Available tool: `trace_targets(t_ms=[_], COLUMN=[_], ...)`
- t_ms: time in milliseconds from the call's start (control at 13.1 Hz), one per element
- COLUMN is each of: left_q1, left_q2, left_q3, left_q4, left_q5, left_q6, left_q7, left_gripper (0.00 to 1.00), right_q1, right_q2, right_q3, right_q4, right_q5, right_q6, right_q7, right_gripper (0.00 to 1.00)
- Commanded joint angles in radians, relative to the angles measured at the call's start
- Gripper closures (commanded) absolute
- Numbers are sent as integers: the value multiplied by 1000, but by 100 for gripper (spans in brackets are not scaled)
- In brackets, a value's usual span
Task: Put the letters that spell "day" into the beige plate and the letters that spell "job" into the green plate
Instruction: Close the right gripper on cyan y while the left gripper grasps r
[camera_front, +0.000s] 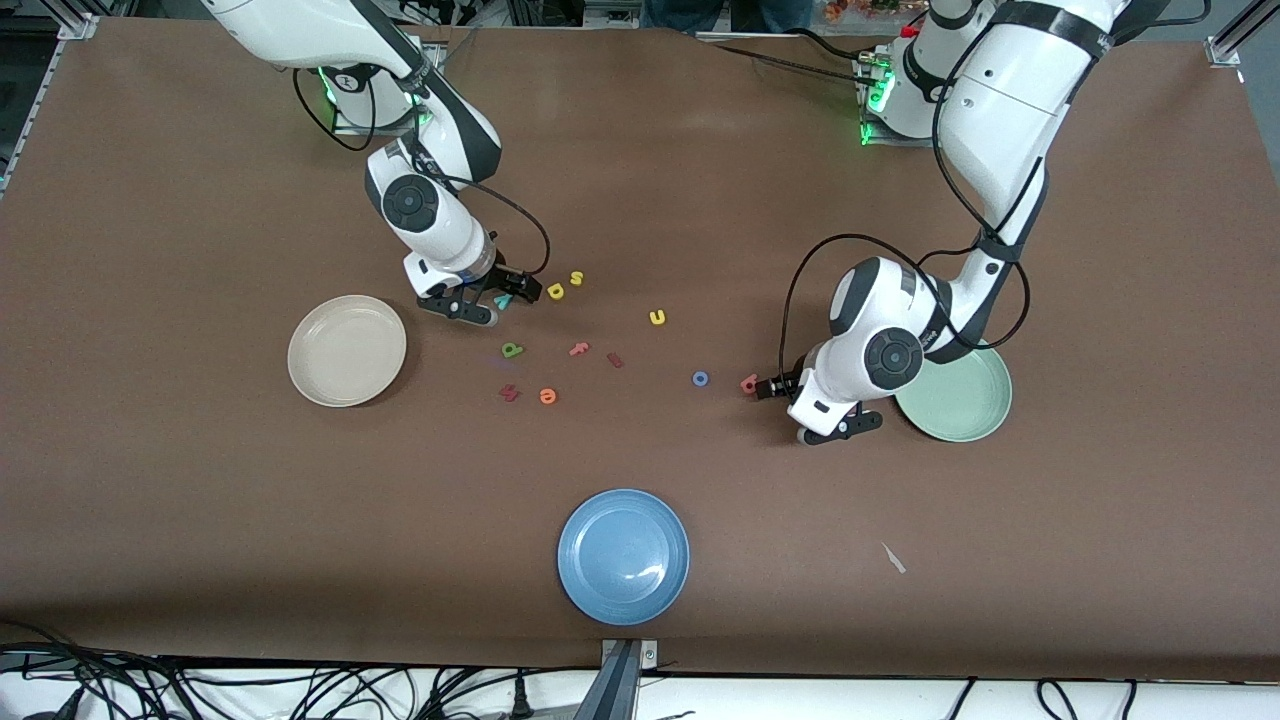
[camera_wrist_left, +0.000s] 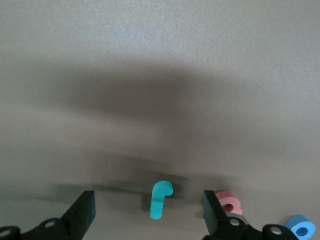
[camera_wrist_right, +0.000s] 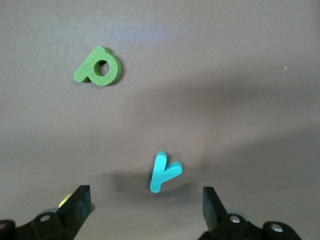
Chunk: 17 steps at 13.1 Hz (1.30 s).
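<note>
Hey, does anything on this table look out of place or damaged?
Only a small white scrap on the table, nearer the camera than the green plate; it's no letter. The left gripper is open over the teal j, the right gripper open over the teal y.

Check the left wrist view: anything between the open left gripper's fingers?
Yes. The small teal foam letter j lies on the table between the left gripper fingers, touching neither. The pinkish-red foam letter b sits just outside one finger.
</note>
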Motion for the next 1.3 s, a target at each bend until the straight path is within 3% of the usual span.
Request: trace_targets(t_ms=[0,383,612,842,1071,1224], left_q1=[-11,-17,-17,-17,-18,-19], left_q2=[-18,-20,-21,-21,-21,-21], left_q3=[9,9,9,9,9,9], left_q4=[-24,-41,-47,-47,-45,-44], left_q5=[4,5,5,5,5,5], left_q6=[12,6,6,6,6,6], left_q7=[7,23,27,30,31,31], left_gripper=[5,7,9,32,59,69], right_q1=[3,1,1,1,1,1], right_q2=[14,21,22,27,25,25], right_q3=[4,-4,-5,-11,-21,-25], right_q4=[-7,-9,-9,-9,-9,-9], right_q5=[-35,-75,-76,-93,-104,-108], right_q6=[34,35,36,36,36,36], right_q7=[33,33,33,33,31,30], right_gripper=[1,1,16,26,42,47])
